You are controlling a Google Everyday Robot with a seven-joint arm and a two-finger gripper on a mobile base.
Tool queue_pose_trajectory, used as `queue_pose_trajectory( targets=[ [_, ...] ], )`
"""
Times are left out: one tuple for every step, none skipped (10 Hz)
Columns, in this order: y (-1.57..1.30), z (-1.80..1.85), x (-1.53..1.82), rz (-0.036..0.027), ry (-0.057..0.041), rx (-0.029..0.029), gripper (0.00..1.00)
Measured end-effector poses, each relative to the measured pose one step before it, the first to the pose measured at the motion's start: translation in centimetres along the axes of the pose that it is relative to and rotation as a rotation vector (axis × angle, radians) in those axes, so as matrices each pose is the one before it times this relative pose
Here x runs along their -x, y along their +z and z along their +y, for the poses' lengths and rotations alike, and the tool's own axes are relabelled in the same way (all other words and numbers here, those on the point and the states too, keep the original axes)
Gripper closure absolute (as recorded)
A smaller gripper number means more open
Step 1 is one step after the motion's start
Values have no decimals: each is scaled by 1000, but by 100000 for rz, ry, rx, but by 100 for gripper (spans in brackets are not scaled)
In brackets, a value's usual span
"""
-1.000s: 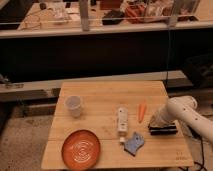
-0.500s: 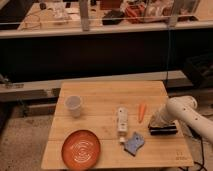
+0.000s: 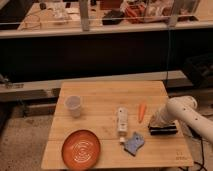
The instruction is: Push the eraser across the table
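The white arm (image 3: 184, 109) extends in from the right, its forearm sloping down and leftward to the gripper (image 3: 161, 125), low over the right side of the counter (image 3: 110, 95).

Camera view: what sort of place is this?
Probably a lab or workshop: a light plank-wood table standing alone, cluttered workbenches behind it, and a bare speckled floor. The white arm's claw is low over the table.

A cup (image 3: 73, 105) stands left, an orange plate (image 3: 81, 149) in front of it. A white bar (image 3: 122, 120) lies midway — a carrot (image 3: 142, 112) just right of it, a blue sponge (image 3: 134, 143) by its near end.
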Motion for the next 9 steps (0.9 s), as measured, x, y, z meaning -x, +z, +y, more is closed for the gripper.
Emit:
queue_pose_trajectory(
  targets=[
    [-46,48,-1,180,-155,-7,20],
    [-572,114,65,1421,-566,-311,20],
    [-483,238,148,593,-20,184,20],
    [-515,324,49,636,136,400,20],
    [-120,21,24,293,148,-524,20],
    [-55,-62,135,232,-121,-396,20],
    [-70,-85,107,202,-102,-309,20],
    [-103,-3,-32,517,247,-287,20],
    [-95,8,-62,364,321,-170,20]
  ],
)
